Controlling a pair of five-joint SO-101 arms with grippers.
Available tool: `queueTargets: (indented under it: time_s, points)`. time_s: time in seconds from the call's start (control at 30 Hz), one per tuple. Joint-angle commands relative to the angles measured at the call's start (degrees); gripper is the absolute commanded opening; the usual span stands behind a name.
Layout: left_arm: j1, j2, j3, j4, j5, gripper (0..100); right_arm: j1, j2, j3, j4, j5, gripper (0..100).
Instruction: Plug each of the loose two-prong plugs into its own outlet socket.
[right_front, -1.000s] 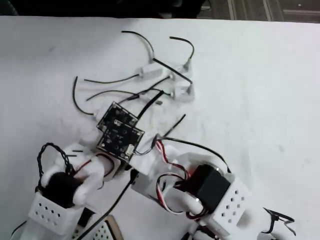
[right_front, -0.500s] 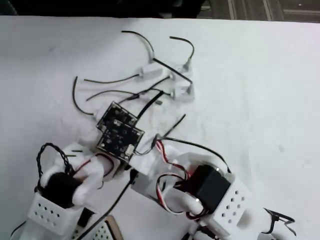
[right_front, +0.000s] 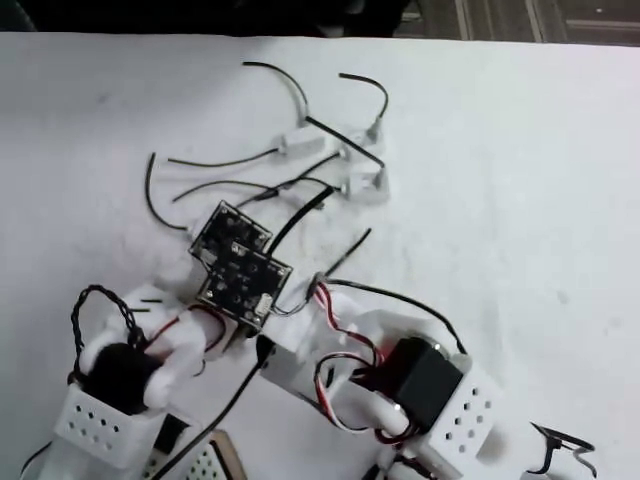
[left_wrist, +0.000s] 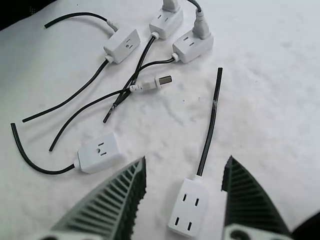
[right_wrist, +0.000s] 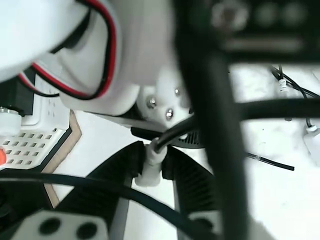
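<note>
In the left wrist view my left gripper (left_wrist: 186, 162) is open, its dark ribbed fingers (left_wrist: 120, 195) either side of a white double outlet block (left_wrist: 187, 212) on a short black cord, without touching it. A loose two-prong plug (left_wrist: 150, 84) lies farther off among black cords. Single sockets lie at the near side (left_wrist: 100, 151) and far side (left_wrist: 122, 45); two more (left_wrist: 192, 46) hold plugs. My right gripper (right_wrist: 152, 150) is shut on a white plug (right_wrist: 149, 167) with a black cable. From above, the left arm's camera board (right_front: 242, 267) covers its gripper.
The white tabletop (right_front: 520, 180) has free room to the right and far left. Black cords (right_front: 200, 190) sprawl around the socket cluster (right_front: 355, 165). The two arms stand close together at the front edge, beside a perforated board (right_front: 205, 462).
The left arm's camera board has shifted slightly toward the back left. The right arm has edged a little toward the front edge. The sockets and cords lie as before.
</note>
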Motion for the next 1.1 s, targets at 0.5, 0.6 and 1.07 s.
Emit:
queueTargets:
  time_s: [0.5, 0.6, 1.07]
  points:
    - [-22.3, -0.6, -1.8, -0.7, 0.2, 26, -0.2, -6.1, -9.4, 10.1, -0.4, 1.7]
    - [-28.0, -0.6, -1.6, -0.5, 0.2, 26, 0.6, -7.7, -9.2, 11.1, -0.7, 1.7]
    - [-49.1, -0.6, 13.2, -8.6, 0.2, 26, 9.9, -8.2, 23.5, -19.7, -19.9, 1.7]
